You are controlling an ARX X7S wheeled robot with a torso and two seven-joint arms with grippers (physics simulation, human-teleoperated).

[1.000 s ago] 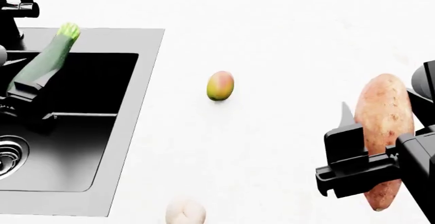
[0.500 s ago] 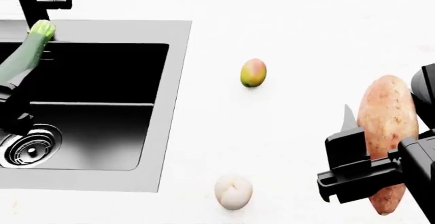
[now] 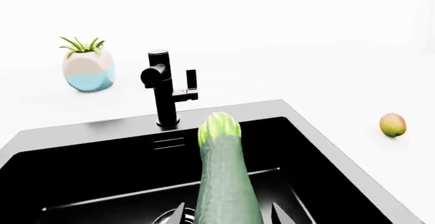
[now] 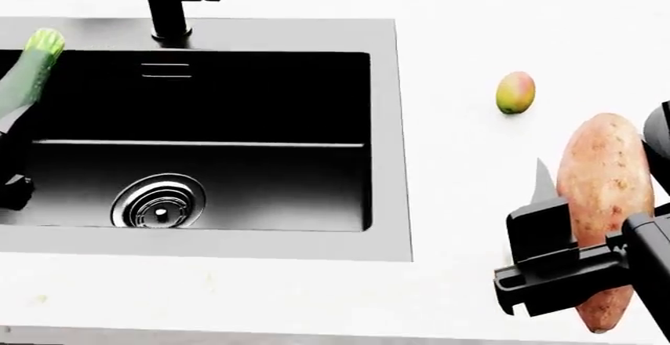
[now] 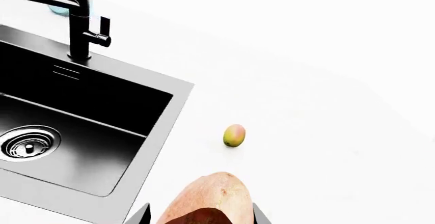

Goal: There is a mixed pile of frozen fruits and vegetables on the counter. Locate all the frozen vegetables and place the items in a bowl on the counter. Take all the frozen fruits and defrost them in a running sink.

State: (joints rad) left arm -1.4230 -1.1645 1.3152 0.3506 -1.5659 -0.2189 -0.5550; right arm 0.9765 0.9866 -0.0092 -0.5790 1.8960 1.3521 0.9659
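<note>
A long green zucchini [image 3: 224,178] hangs over the black sink [image 4: 382,125], and my left gripper [image 3: 228,215] is shut on it. In the head view the zucchini [image 4: 30,67] shows at the far left edge above the basin. My right gripper [image 5: 198,216] is shut on a large brown sweet potato [image 4: 598,204], held above the white counter to the right of the sink. A small red-green mango [image 4: 515,92] lies on the counter beyond it, apart from both grippers. No water shows at the black faucet [image 4: 168,0]. The bowl is out of view.
The sink's drain [image 4: 158,201] sits in the left half of the basin floor. A white and blue pot with a green plant [image 3: 87,67] stands behind the faucet. The counter's front edge [image 4: 209,331] runs along the bottom of the head view.
The head view has swung left: sink, faucet and mango slid right in the picture, and a pale round item near the front edge is now mostly hidden behind the right gripper. Both grippers keep their holds.
</note>
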